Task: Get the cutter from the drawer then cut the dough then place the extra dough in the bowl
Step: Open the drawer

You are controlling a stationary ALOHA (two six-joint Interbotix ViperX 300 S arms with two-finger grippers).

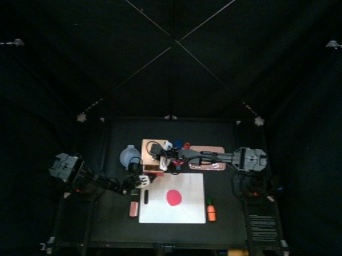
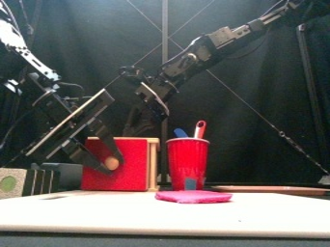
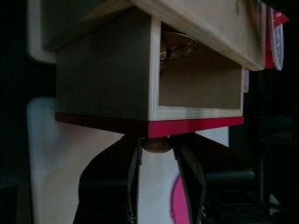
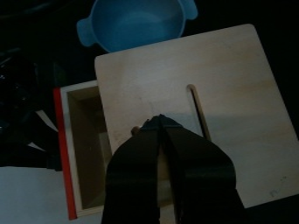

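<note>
Left wrist view: left hand (image 3: 152, 150) clamps the knob (image 3: 153, 143) on the red drawer front (image 3: 105, 122) of the pale wooden box (image 4: 222, 79). Right hand (image 4: 160, 124), jaws together, sits on the box top, with the blue-grey round bowl (image 4: 135, 22) beyond it.

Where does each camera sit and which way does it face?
Top: high above, looking down on the table; both arms show.
Front: table's front edge, level toward the red cup; both arms show.
Left wrist: on the left arm, facing the open drawer; left gripper shows.
Right wrist: on the right arm, above the wooden box and bowl; right gripper shows.
Both wrist views share the open drawer.
</note>
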